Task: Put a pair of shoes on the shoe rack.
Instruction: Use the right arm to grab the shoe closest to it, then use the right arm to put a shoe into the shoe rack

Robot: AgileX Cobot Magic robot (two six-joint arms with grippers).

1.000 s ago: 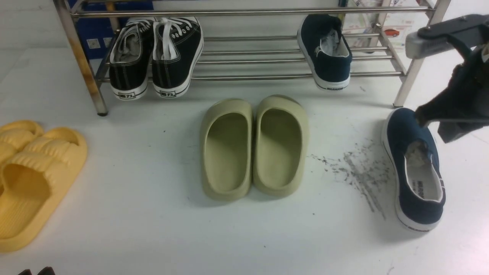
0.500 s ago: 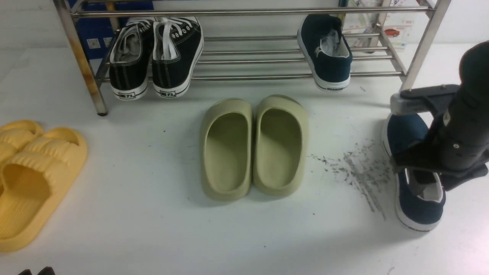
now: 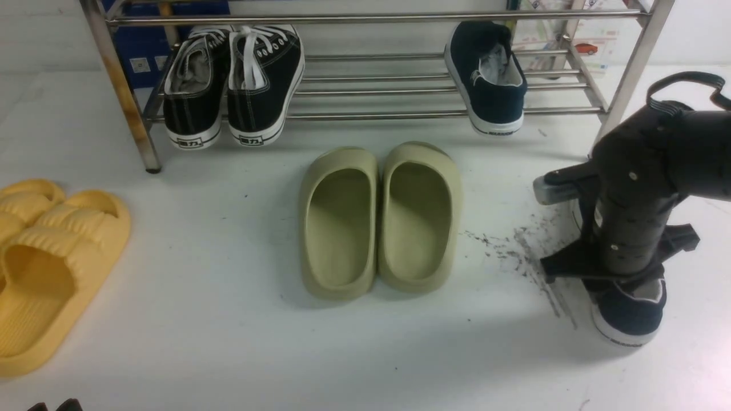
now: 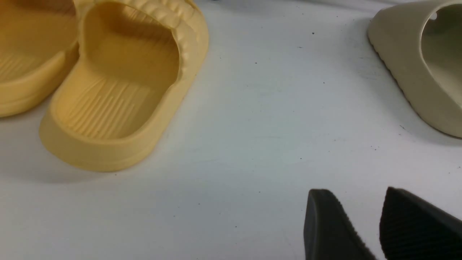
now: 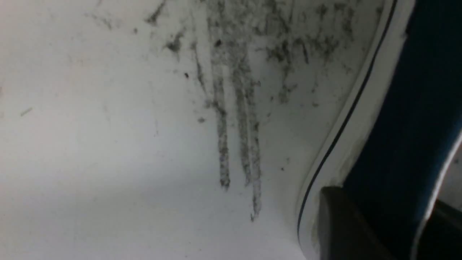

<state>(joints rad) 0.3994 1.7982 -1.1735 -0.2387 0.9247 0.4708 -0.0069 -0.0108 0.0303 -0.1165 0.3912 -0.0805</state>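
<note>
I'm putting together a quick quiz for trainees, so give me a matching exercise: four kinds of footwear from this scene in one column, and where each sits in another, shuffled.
1. black lace-up sneakers
2. olive slides
3. yellow slides
4. navy shoe on the floor

A. far left
B. shoe rack, left end
C. far right
D. centre, just before the rack

Pairs: 1-B, 2-D, 3-A, 4-C.

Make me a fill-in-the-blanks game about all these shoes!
The shiny silver metal-tube shoe rack holds ___ shoes in view. The black canvas lace-up sneakers have ___ laces. Only ___ navy-blue canvas slip-on shoe sits on that rack. The ribbed foam slides are ___.
Missing words: three, white, one, yellow.
</note>
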